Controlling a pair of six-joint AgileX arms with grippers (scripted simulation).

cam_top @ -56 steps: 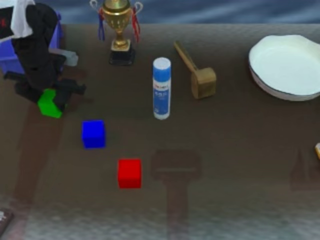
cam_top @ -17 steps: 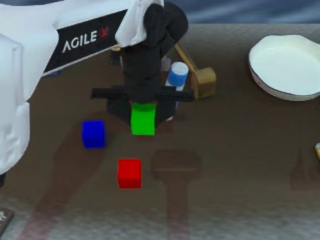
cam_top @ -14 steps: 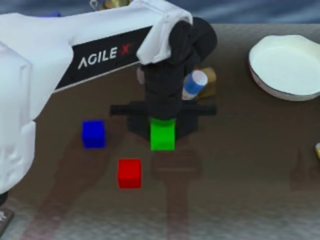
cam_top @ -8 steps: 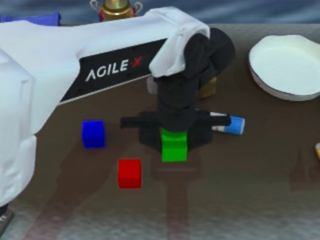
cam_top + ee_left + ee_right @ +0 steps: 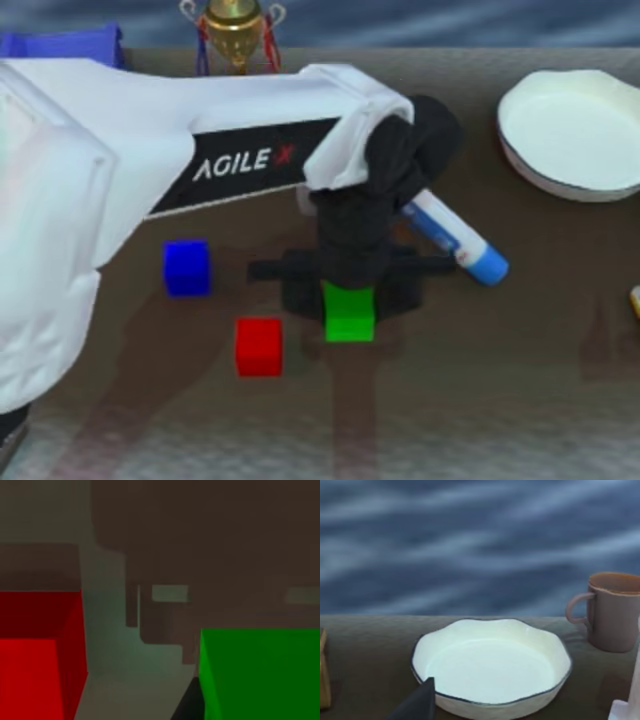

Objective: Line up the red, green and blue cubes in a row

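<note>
My left gripper (image 5: 349, 298) is shut on the green cube (image 5: 349, 318), holding it just right of the red cube (image 5: 259, 346) with a small gap between them. The left wrist view shows the same pair side by side: the green cube (image 5: 260, 675) with a dark finger (image 5: 189, 706) against its side, and the red cube (image 5: 35, 655) apart from it. The blue cube (image 5: 187, 267) sits on the table farther back and to the left of the red one. My right arm is parked out of the top view.
A blue-and-white glue stick (image 5: 456, 238) lies tipped over just right of my left wrist. A gold trophy (image 5: 238, 30) and a blue bin (image 5: 65, 45) stand at the back. A white plate (image 5: 575, 130) sits back right, with a brown mug (image 5: 612, 611) beside it.
My left arm carried the green cube forward and right, down beside the red cube. The glue stick was knocked over and now lies slanted at the right.
</note>
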